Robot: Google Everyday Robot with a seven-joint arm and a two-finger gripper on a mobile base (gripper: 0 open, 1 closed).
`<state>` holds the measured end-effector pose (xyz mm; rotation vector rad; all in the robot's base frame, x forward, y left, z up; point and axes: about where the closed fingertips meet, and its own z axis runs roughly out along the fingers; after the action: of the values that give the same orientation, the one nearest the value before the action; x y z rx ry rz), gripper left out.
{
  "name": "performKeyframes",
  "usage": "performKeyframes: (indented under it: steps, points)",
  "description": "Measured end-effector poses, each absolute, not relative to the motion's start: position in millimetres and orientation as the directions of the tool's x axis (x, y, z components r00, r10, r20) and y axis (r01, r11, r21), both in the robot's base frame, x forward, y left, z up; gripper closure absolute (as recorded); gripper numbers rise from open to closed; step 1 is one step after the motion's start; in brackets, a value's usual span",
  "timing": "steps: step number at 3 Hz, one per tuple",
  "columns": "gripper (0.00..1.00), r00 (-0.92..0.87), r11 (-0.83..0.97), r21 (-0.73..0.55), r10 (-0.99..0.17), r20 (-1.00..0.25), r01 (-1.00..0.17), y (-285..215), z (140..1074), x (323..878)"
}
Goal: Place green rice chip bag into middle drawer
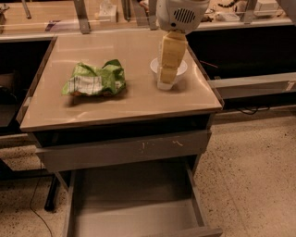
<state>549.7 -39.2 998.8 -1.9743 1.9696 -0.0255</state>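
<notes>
The robot's pale yellow, blocky gripper (165, 84) pointed down at a slant from a rounded white arm housing (180, 14) with a slotted vent. Its tip hung well above the table, in front of a small round white bowl (182, 68), hiding the bowl's middle. The tip did not touch the bowl; whether the gripper was wide or narrow could not be told. The bowl stood on the smooth beige top of a square table (138, 102), in its far right part. Well to the left of the bowl, apart from both it and the gripper, lay the green rice chip bag (95, 79), a crumpled bright-green foil snack bag. It lay flat on the same top, with its white printed panel facing up at its left end. Below the bowl and nearer the camera, under the table's front edge, ran a grey metal drawer front (125, 150) marked with small pale scratches. Lower still than the bowl, beneath that scratched panel, was the middle drawer (134, 196), a wide grey metal drawer with low, thin side walls. It stood pulled out toward the camera, showing its plain flat grey floor. To the right of the bowl, past the table's edge, a speckled stone floor (259, 162) spread out. Behind the bowl ran a long pale counter (55, 21) with metal uprights.
</notes>
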Motion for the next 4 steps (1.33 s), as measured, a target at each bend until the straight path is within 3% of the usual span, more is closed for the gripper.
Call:
performKeyframes:
  steps: [4]
  points:
    - [0.00, 0.188, -0.100, -0.243, -0.908, -0.374, -0.965, 75.5, 992.2, 636.3]
